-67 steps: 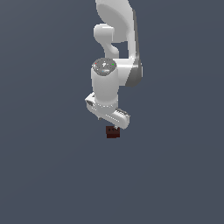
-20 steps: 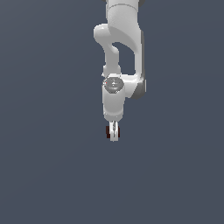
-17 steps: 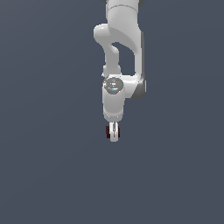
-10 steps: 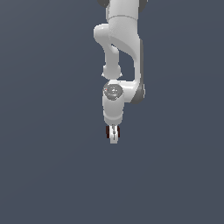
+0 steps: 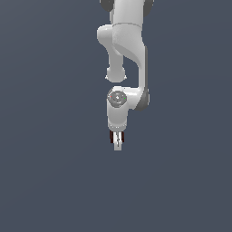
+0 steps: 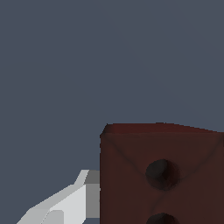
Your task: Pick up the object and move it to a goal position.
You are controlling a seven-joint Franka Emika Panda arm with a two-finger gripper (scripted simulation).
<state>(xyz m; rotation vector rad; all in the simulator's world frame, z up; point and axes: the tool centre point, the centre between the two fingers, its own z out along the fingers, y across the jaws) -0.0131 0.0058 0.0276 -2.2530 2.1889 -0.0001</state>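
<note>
- Gripper of the white Panda arm is pointing straight down, clamping the dark red-brown block between its fingers.
- In the wrist view, the block is filling the frame's corner, showing dark dots, with one pale finger touching its side.
- Plain grey background is surrounding everything.

The block sat right between the fingers of the gripper, sticking out on both sides of them, directly under the wrist, with the arm stacked straight above.
</note>
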